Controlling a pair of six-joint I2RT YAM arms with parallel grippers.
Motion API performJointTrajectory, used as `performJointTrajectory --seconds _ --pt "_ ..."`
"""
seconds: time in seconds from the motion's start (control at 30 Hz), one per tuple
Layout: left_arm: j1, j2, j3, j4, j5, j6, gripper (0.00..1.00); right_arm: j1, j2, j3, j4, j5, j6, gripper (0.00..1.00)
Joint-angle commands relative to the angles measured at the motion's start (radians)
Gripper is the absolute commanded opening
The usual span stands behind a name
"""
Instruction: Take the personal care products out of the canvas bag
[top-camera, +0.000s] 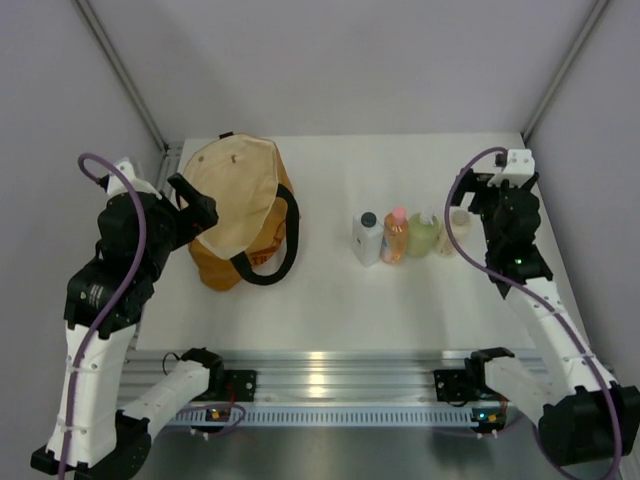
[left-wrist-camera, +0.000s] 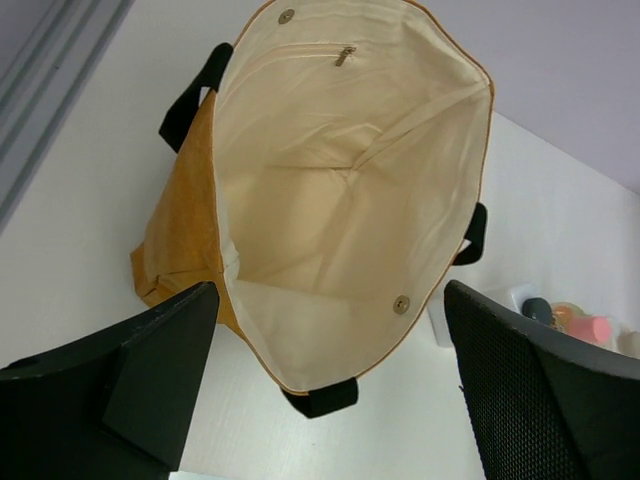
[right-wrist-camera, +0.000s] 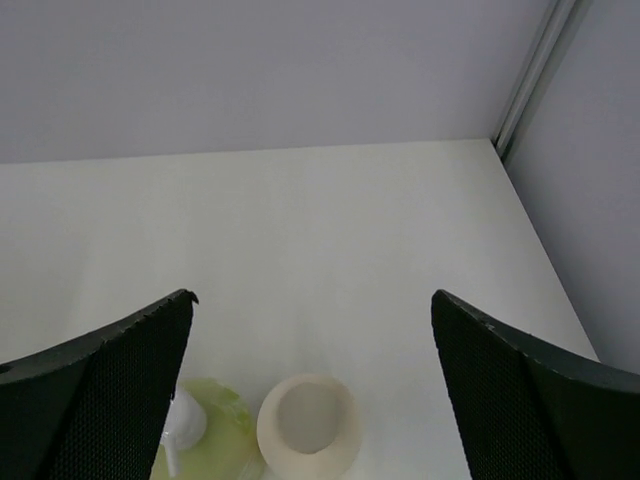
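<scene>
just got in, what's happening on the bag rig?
Unpacking looks done. Four bottles stand in a row on the table right of the canvas bag: clear bottle, orange bottle, pale green bottle, beige bottle. The left gripper hangs open over the bag's mouth; its camera shows only cream lining inside. The right gripper is open above the beige bottle, holding nothing.

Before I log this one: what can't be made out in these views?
Top view: the clear-white bottle label, too small.
Right wrist: pale green bottle and beige bottle, cut off by the bottom edge and fingers.
Left wrist: canvas bag outer far side, hidden behind its own lining.
</scene>
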Motion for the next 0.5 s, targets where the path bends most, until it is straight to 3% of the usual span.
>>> performJointTrajectory --seconds 0.0,0.2,0.47 --pt "0.0 0.017 0.036 -0.044 -0.07 0.092 0.98 -0.013 -0.058 0.195 -0.33 0.033 0.016 1.0" --pt "0.0 0.031 0.033 -0.045 -0.147 0.134 0.98 -0.01 -0.153 0.392 -0.708 0.039 0.039 0.99" --pt "-0.03 0.001 0.022 -0.045 -0.299 0.266 0.98 0.017 -0.291 0.527 -1.02 0.145 0.033 0.99"
